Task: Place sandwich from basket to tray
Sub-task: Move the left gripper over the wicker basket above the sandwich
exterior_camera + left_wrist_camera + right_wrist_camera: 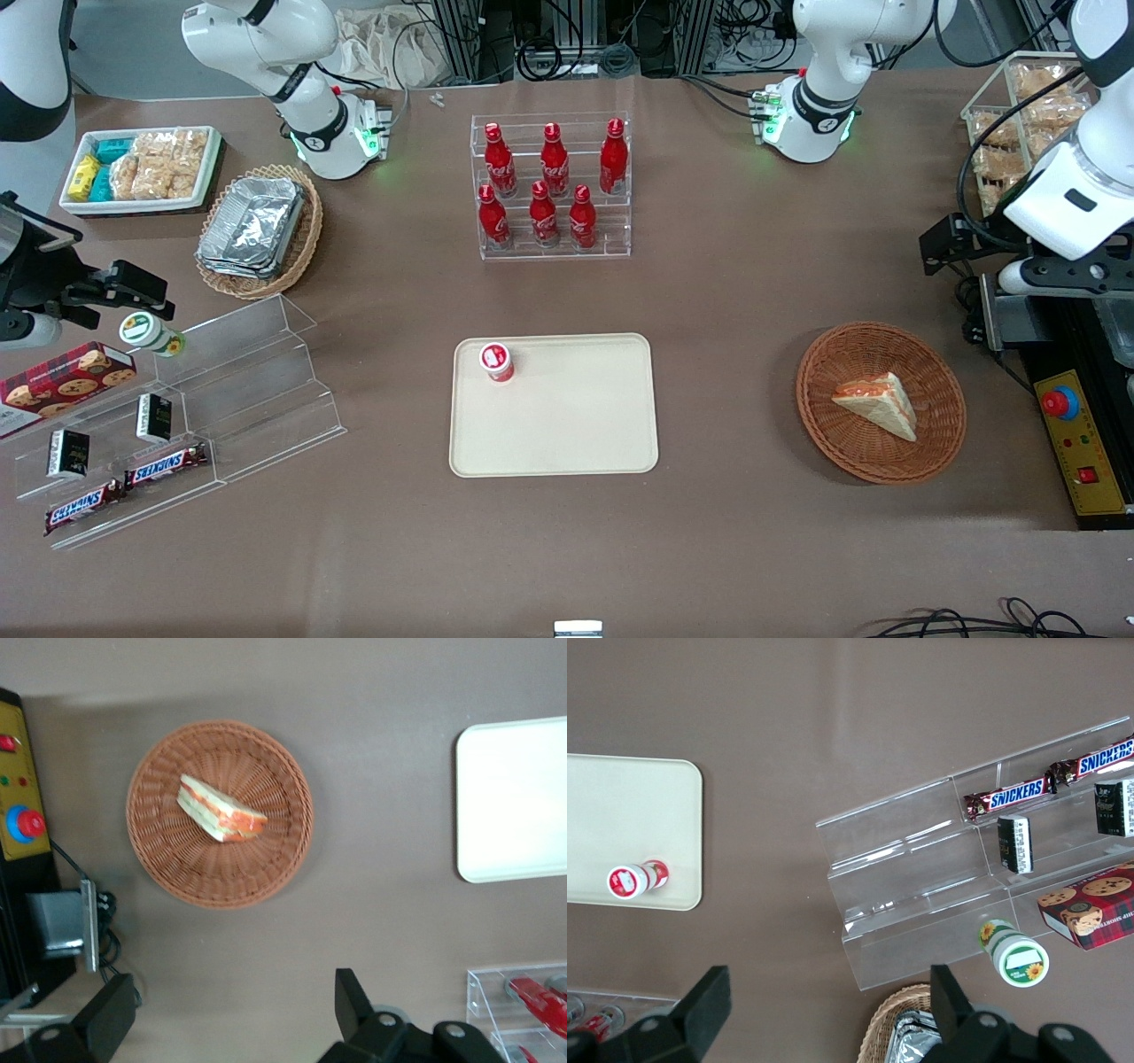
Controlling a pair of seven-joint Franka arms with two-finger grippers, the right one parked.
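While the brown tabletop point(726, 292) spans everything, we see the cream tray point(567, 425) mid-table w/ a small red cup point(497, 361) on it. The wicker basket point(930, 425) sits toward the working arm's end, sandwich point(877, 403) inside. Gripper point(230, 1014) hovers above, fingers spread wide, holding nothing.
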